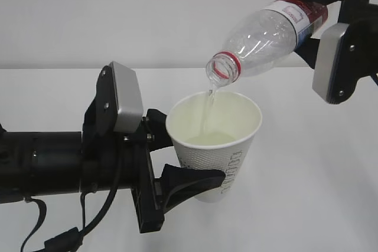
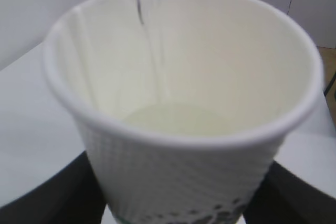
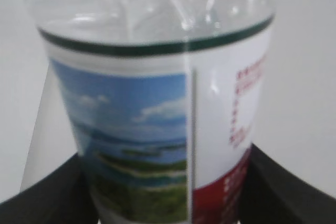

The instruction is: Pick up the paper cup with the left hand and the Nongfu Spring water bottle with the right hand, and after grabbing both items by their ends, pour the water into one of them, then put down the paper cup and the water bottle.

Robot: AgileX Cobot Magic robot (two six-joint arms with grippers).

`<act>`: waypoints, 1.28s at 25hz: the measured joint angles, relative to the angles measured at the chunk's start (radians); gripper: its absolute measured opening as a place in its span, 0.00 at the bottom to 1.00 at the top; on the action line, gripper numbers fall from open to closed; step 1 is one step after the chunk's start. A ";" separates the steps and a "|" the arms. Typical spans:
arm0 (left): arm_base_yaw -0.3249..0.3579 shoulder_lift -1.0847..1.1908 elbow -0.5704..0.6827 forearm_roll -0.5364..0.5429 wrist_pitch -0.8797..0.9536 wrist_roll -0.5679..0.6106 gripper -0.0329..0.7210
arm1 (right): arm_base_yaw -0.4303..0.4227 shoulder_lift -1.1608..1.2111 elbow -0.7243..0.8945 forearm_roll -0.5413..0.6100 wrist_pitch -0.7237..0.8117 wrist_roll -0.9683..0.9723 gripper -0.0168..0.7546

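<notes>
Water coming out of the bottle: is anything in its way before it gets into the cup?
No. The water falls from the bottle mouth straight into the open cup; nothing visible sits between them, and some has already pooled at the bottom.

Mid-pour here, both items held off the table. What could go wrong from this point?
1. The water falls as a thin stream into the open mouth of the paper cup; a small drift of the water bottle could send it outside.
2. The left hand grips the soft cup wall; squeezing might buckle it and slosh the water.
3. The right hand holds the tilted bottle near its base, so it may pivot.
</notes>
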 joint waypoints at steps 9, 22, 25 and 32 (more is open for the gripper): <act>0.000 0.000 0.000 0.000 0.012 0.000 0.72 | 0.000 0.000 0.000 0.002 0.000 -0.002 0.68; 0.000 0.000 0.000 0.000 0.013 0.000 0.72 | 0.000 0.000 0.000 0.008 0.000 -0.026 0.67; 0.000 0.000 0.000 0.000 0.013 0.000 0.72 | 0.000 0.000 0.000 0.010 0.000 -0.026 0.67; 0.000 0.000 0.000 0.000 0.013 0.000 0.72 | 0.000 0.000 0.000 0.010 0.000 -0.026 0.67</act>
